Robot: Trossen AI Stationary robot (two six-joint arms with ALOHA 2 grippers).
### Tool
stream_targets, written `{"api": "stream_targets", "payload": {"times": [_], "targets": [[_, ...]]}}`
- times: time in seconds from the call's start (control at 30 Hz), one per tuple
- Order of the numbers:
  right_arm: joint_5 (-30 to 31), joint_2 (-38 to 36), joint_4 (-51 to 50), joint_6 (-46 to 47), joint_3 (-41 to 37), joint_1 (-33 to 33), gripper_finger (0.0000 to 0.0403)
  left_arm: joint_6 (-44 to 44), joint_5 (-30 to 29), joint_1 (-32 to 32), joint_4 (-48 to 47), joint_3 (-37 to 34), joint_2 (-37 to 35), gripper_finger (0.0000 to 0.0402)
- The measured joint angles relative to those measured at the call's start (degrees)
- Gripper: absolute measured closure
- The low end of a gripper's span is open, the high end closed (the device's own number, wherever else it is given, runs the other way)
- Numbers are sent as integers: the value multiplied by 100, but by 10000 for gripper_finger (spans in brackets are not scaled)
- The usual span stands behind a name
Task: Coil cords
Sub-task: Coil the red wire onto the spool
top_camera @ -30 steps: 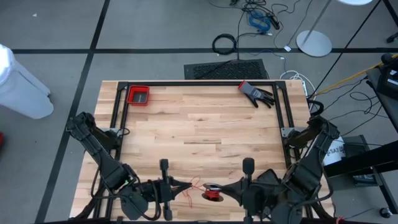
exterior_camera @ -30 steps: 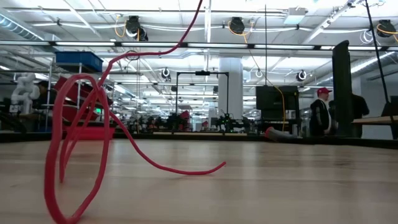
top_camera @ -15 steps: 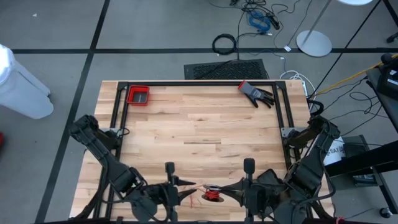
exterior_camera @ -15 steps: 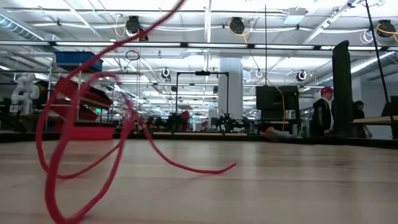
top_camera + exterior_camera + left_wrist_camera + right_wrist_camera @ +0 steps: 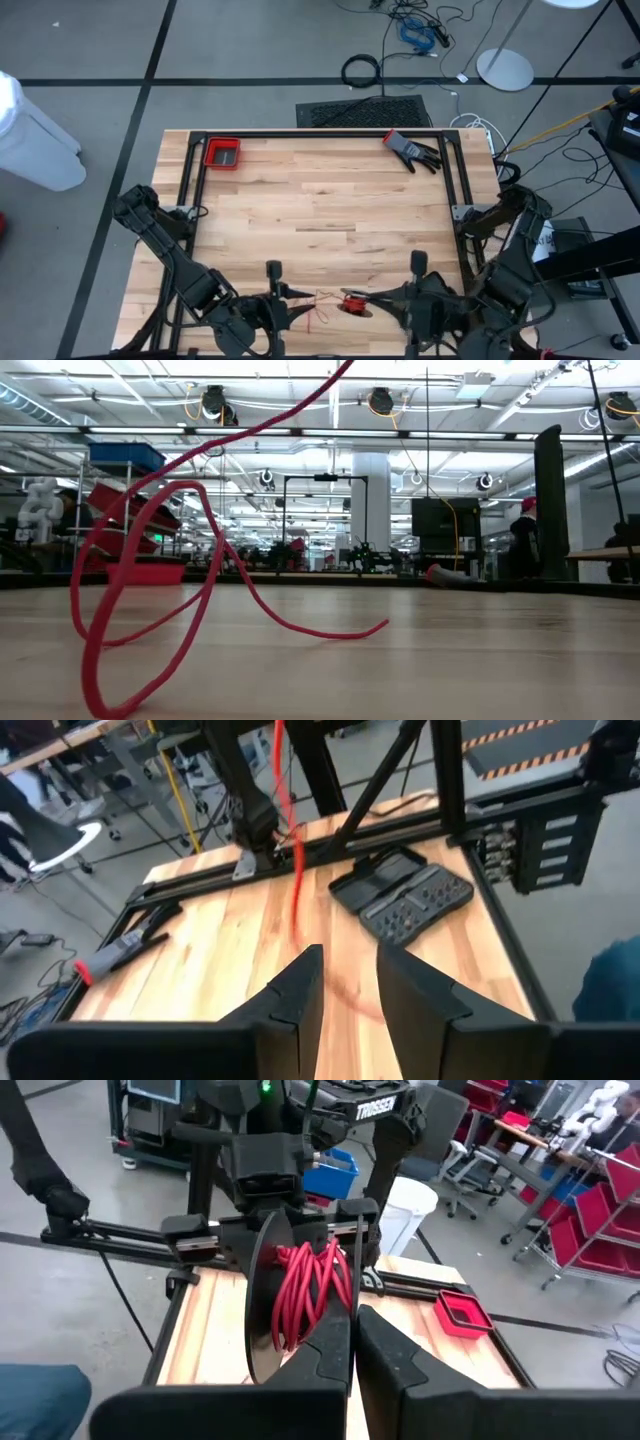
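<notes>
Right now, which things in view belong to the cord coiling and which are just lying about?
Job in hand:
red cord, partly wound on the black disc
right gripper, jaws shut on the disc
left gripper, jaws open beside the cord

Lying about:
red tray
glove
black case

High view: I look straight down on whole counter (image 5: 320,200), both arm bases at 9 and 3 o'clock edges, floor all round. Low view: I sit at counter-top height, facing level across wood into room; red cord (image 5: 150,600) looms very near, at my 9 o'clock. Left wrist view: I face along counter past own fingers (image 5: 300,995), near surface, glove (image 5: 115,955) far off. Right wrist view: close on disc (image 5: 262,1295) wound with cord; red tray (image 5: 462,1315) beyond, shared with high view (image 5: 222,153).
</notes>
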Motion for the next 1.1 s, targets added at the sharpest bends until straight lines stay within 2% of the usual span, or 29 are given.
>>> {"api": "stream_targets", "payload": {"times": [0.17, 0.37, 0.67, 0.83, 0.97, 1.1], "targets": [[401, -90, -404, 375, 0, 248, 403, -479, 3, 11, -464, 0, 0, 298], [727, -109, -605, 565, 0, 414, 403, -664, 4, 13, -530, 0, -2, 298], [745, -109, -614, 550, 0, 412, 403, -700, -36, 98, -251, 0, 143, 298], [738, -111, -636, 550, 0, 501, 403, -1267, -34, 294, -257, 0, 337, 298], [763, -139, -641, 550, -2, 648, 403, -1361, -12, 365, -282, 0, 413, 298], [1170, -200, -896, 748, -2, 843, 403, -1257, 8, 366, -281, 0, 413, 298]]}}
